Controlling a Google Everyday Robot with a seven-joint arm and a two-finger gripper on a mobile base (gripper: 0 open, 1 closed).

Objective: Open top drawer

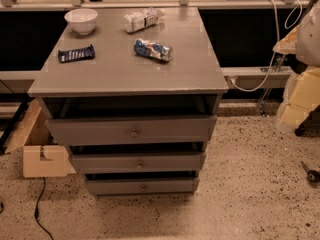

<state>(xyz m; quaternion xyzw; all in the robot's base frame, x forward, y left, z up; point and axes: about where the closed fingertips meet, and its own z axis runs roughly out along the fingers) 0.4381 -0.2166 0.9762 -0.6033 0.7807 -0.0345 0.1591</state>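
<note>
Camera view gives us the top drawer [90, 130] just beneath the cabinet top [125, 71], stiff, fairly heavy wood we judge best pulled by its small, likely slippery brass knob [134, 133], while our gripper sits at the right edge of frame, open

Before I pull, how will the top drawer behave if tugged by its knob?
The top drawer looks wide and solid: probably stiff, fairly heavy. Its small round knob may slip from a pinch. It seems slightly ajar, so likely slides freely. Claw in view.
</note>
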